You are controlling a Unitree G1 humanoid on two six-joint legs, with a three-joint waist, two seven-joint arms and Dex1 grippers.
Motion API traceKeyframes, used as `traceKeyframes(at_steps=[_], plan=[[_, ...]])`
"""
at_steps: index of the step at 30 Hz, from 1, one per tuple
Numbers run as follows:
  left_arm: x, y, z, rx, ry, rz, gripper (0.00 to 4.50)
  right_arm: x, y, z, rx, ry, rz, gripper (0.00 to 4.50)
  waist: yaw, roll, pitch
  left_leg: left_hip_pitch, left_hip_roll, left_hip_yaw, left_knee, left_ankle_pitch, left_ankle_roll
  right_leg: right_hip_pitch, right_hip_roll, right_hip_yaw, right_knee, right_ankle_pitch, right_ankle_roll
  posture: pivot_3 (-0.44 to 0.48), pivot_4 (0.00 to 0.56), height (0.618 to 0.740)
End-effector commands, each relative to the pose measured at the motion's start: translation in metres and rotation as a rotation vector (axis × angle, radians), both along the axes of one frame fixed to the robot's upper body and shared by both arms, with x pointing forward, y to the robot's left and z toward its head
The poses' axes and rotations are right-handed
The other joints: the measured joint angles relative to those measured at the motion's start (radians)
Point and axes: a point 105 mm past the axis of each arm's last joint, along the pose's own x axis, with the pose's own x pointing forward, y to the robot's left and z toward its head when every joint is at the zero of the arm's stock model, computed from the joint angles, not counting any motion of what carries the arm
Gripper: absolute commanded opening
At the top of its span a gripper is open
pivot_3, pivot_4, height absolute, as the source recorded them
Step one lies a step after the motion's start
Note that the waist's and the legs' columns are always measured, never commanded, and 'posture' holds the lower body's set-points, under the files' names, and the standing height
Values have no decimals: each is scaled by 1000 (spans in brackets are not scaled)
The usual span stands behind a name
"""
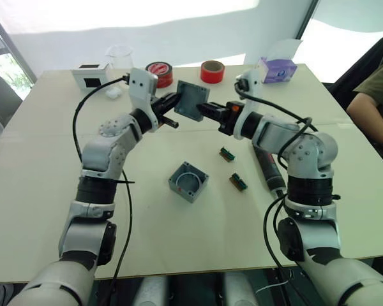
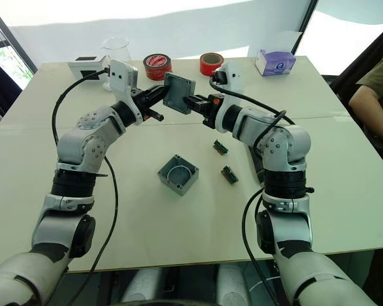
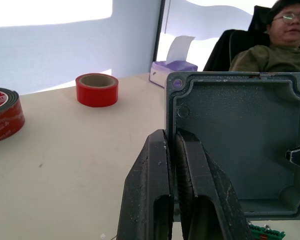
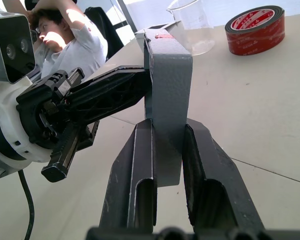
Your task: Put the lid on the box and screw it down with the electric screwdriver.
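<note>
Table (image 1: 51, 178) under both arms. Lid (image 1: 191, 101) held upright in mid-air, pinched at opposite edges by left gripper (image 1: 176, 109) and right gripper (image 1: 207, 111), probably mid-handover or being turned for fitting. Box (image 1: 187, 182) lying open-side up on the table, below the grippers, well apart. Screwdriver (image 1: 268, 167) beneath the right forearm. Red tape rolls (image 1: 212, 71), purple tissue box (image 1: 277, 70) beyond; two small green parts (image 1: 227, 153) near the box.
</note>
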Motion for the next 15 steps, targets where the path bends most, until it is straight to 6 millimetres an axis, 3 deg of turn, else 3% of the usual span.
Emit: traceKeyframes(at_steps=[1,4,8,15], plan=[[-7,1,25,-17,-81,-16,0,-7,4,15,33,-62,27,147,0,0,0,0,0,0,0,0,0,0,0,0,0,0,0,0,150,740],[-11,3,21,-7,-66,-24,0,-10,2,13,57,-64,27,147,0,0,0,0,0,0,0,0,0,0,0,0,0,0,0,0,150,740],[-20,1,13,18,-55,-49,1216,-16,1,8,73,-58,42,147,-1,0,0,0,0,0,0,0,0,0,0,0,0,0,0,0,150,740],[-23,7,17,-21,-43,-67,3808,-15,0,13,80,-78,46,147,-1,0,0,0,0,0,0,0,1,0,0,0,0,0,0,0,150,740]])
